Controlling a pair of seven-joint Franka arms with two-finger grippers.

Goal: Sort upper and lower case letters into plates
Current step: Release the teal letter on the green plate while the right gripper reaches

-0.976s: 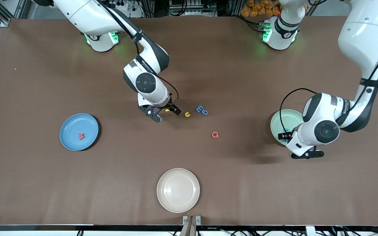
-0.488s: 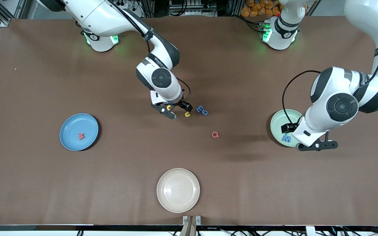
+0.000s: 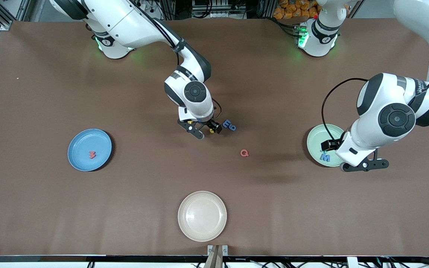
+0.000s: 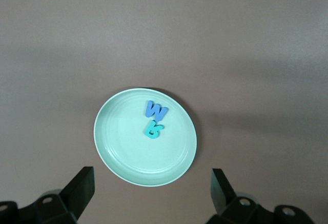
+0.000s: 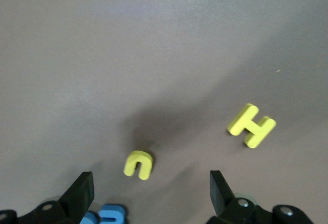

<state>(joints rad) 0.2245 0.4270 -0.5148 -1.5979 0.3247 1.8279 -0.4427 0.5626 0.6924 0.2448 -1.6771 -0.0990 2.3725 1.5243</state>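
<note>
1. A brown table (image 3: 50,208) carries three round shallow plates
2. The blue plate (image 3: 84,158) lies toward the right arm's end, with a small red foam letter (image 3: 92,154) on it
3. The pale mint green plate (image 3: 317,139) lies toward the left arm's end, holding a small blue letter M (image 3: 325,158)
4. A beige plate (image 3: 202,216) lies nearest the front camera
5. The right end effector (image 3: 204,131), fingers spread, is low over a yellow letter (image 3: 212,130), just beside two blue letters (image 3: 229,125)
6. A red letter Q (image 3: 244,153) lies apart, nearer the camera
7. The left end effector (image 3: 352,154), fingers apart, hangs over the mint plate's edge
</note>
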